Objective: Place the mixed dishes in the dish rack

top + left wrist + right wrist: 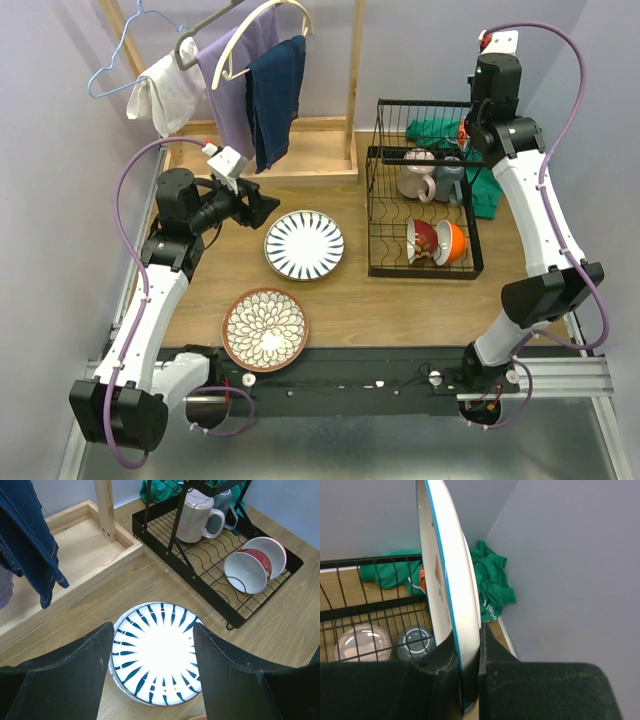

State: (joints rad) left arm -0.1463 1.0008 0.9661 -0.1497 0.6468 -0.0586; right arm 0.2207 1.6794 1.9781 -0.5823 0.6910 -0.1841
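Pincer, right (467, 645): clamped tight on the rim of a white plate (447, 580), which stands on edge above the rack (370, 560). Pincer, left (152, 630): wide open, empty, hovering over the striped plate (157, 655), which lies flat on the desk (280, 625). Plates likely stiff, glazed, slippery, breakable; the rim is the only hold. Right wrist view alone shows the grip. Top view hides that plate behind the arm, but shows a brown plate (265, 328) near the desk's front edge.

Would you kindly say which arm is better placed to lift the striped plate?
Left: the left fingers, open, frame the striped plate, while the right fingers are shut on a white plate at the dish rack.
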